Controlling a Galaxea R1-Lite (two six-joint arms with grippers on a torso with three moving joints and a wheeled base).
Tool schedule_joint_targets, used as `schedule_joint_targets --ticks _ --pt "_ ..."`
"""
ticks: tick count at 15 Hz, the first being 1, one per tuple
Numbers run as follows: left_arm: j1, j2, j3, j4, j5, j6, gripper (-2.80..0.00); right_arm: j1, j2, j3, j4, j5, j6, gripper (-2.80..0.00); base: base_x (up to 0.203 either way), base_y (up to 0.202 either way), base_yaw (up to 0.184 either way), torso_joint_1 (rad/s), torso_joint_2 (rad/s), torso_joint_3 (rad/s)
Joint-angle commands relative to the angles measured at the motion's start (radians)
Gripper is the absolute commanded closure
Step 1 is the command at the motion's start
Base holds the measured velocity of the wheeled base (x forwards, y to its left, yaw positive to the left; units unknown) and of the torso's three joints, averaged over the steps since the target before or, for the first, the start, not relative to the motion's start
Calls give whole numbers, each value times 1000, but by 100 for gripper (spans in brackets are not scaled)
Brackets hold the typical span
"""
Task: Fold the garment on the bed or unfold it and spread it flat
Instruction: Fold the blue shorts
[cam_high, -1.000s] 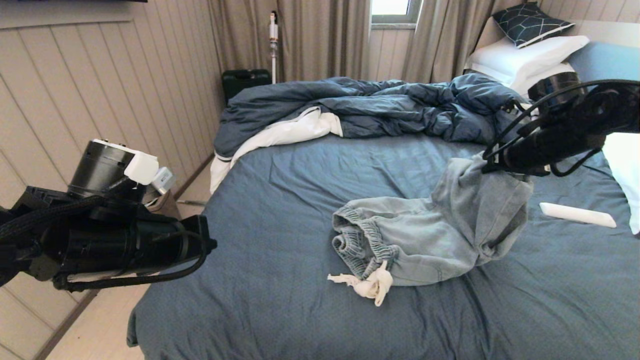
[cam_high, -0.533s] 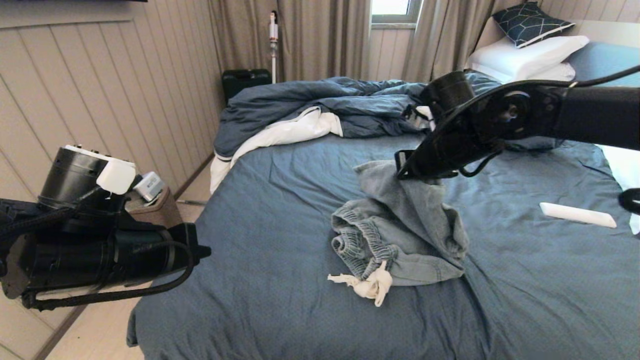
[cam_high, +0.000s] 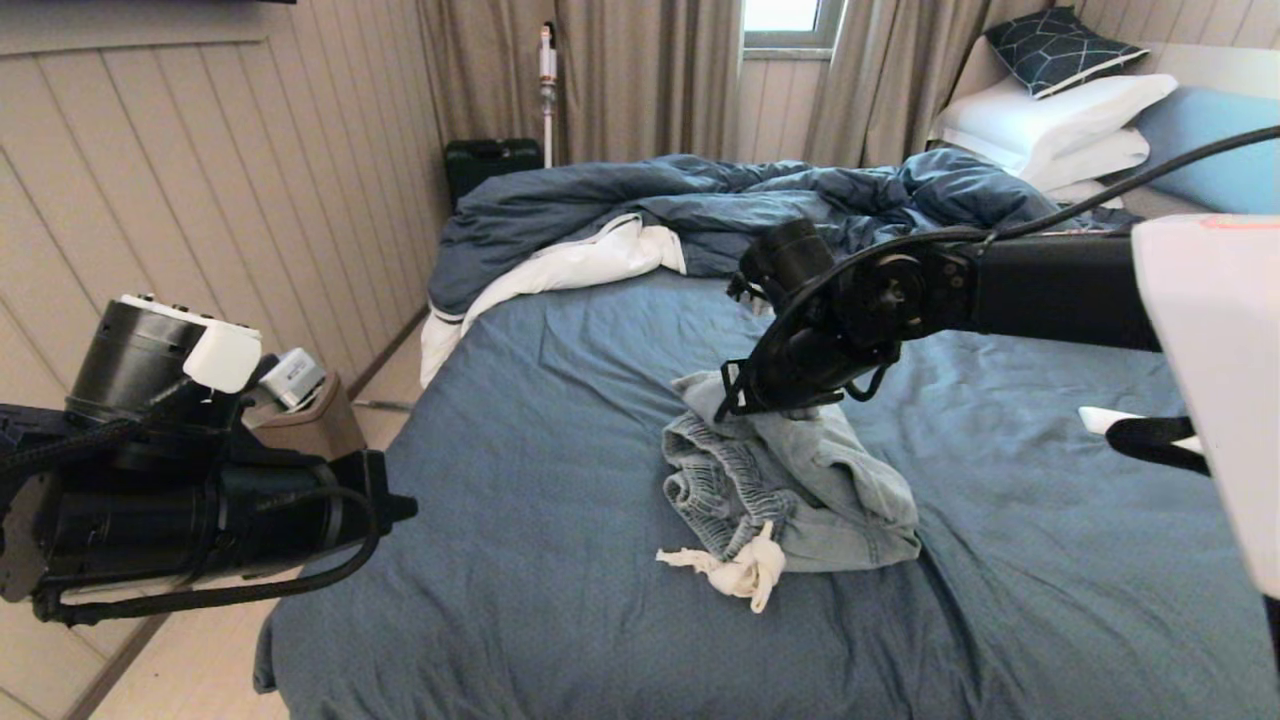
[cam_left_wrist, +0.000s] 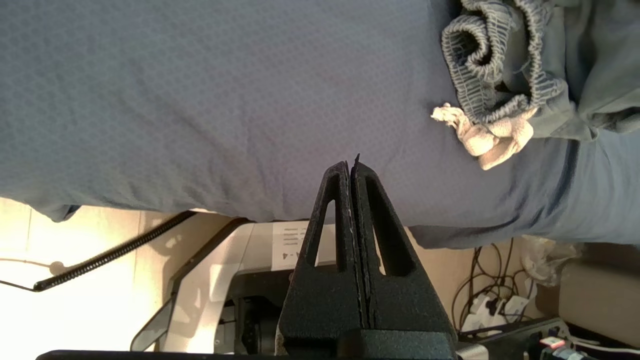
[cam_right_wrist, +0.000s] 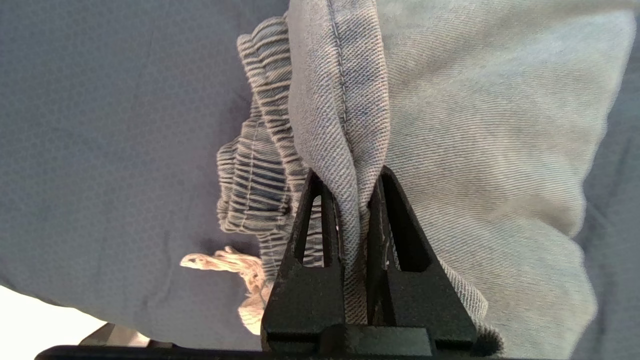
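Note:
The pale denim shorts (cam_high: 820, 490) lie bunched in the middle of the bed (cam_high: 560, 400), with the gathered waistband (cam_high: 705, 485) at their left and a knotted cream drawstring lying toward the near edge. My right gripper (cam_high: 740, 400) sits low over the shorts' far left part, shut on a hemmed fold of denim (cam_right_wrist: 350, 150) that it has carried over the waistband (cam_right_wrist: 255, 185). My left gripper (cam_left_wrist: 351, 162) hangs shut and empty off the bed's near left corner; in its view the shorts (cam_left_wrist: 505, 75) lie apart from it.
A rumpled dark blue duvet (cam_high: 720, 215) with a white underside lies across the far side. White pillows (cam_high: 1050, 120) and a dark patterned cushion (cam_high: 1060, 45) rest at the far right. A white remote-like bar (cam_high: 1100, 418) lies on the sheet at right. A small brown bin (cam_high: 300, 425) stands beside the bed.
My right arm has swept from the right side to the left and down, carrying the shorts' leg over onto the waistband side. The shorts are now folded narrower. The left arm shifted slightly.

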Motion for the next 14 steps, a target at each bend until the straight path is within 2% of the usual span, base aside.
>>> schedule_joint_targets --ticks 1,2,9,14 --pt "0 6 1 0 -3 -4 0 0 15 12 5 -2 2 0 0 0 0 0 0 0" --pt "0 6 2 0 -1 -5 0 0 15 17 4 -2 0 -280 0 0 0 0 0 0" --pt "3 -8 -3 -1 2 -7 0 0 -40 8 3 1 6 -280 0 0 0 0 0 0" --pt "57 -94 -34 11 0 3 0 3 -178 8 6 5 4 -280 0 0 0 0 0 0"
